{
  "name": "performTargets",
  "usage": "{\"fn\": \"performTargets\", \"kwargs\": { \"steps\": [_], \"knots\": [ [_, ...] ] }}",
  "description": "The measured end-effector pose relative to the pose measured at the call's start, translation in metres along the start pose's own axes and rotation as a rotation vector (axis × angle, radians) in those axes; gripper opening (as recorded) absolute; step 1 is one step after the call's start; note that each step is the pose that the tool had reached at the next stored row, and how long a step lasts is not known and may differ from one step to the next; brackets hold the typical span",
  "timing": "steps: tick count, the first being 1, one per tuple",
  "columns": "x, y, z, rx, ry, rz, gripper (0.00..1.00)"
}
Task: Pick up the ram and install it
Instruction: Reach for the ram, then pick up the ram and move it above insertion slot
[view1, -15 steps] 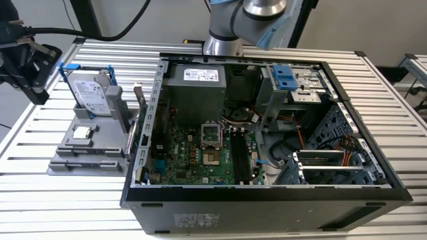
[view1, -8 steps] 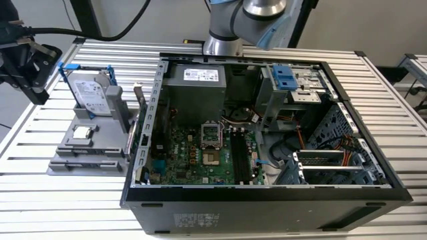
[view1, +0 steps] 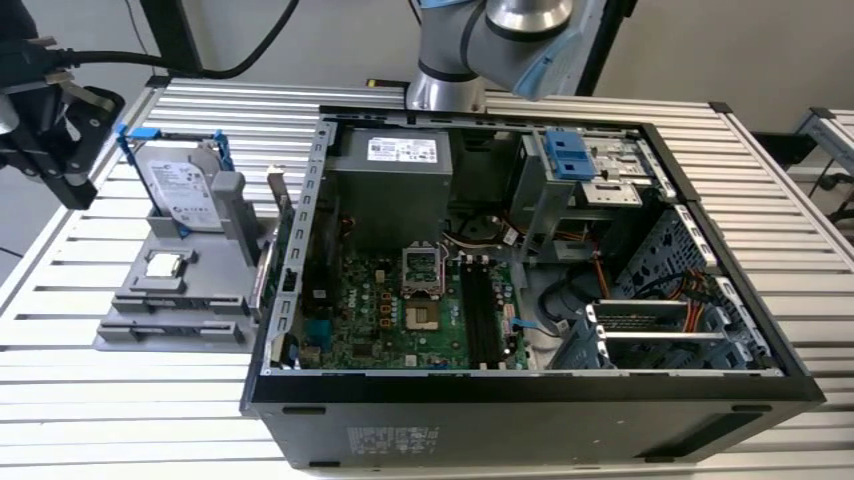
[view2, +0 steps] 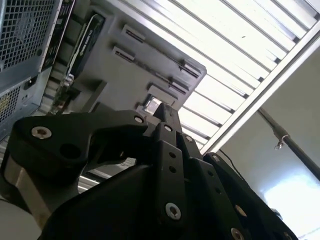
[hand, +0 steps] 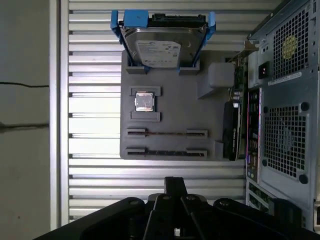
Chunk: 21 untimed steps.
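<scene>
In the first wrist view, a thin dark strip that looks like the ram (hand: 167, 133) stands edge-on in a slot of the grey holder tray (hand: 175, 107). A second slot beside it holds another thin dark line; I cannot tell what that is. My black gripper (hand: 175, 182) hangs above the slatted table, short of the tray's slot end, with its fingers together and nothing between them. In the exterior view the gripper (view1: 70, 185) is high at the far left, beyond the tray (view1: 134, 330). The second wrist view shows the fingertips (view2: 159, 111) meeting.
The open computer case (view1: 694, 250) fills the middle of the table, with the motherboard (view1: 387, 310) and its long black slots (view1: 481, 310) on its floor. On the tray stand a hard drive in a blue bracket (hand: 161, 42), a small silver processor chip (hand: 145, 101) and a black card (hand: 230, 132).
</scene>
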<state>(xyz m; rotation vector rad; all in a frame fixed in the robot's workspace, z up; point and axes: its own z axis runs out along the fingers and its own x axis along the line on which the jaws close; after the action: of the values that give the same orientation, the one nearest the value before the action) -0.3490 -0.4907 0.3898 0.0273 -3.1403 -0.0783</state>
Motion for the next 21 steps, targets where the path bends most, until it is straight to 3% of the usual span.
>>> {"fn": "performTargets", "kwargs": {
  "steps": [21],
  "knots": [
    [0.0, 0.0, 0.0, 0.0004, 0.0191, -0.383, 0.0]
  ]
}}
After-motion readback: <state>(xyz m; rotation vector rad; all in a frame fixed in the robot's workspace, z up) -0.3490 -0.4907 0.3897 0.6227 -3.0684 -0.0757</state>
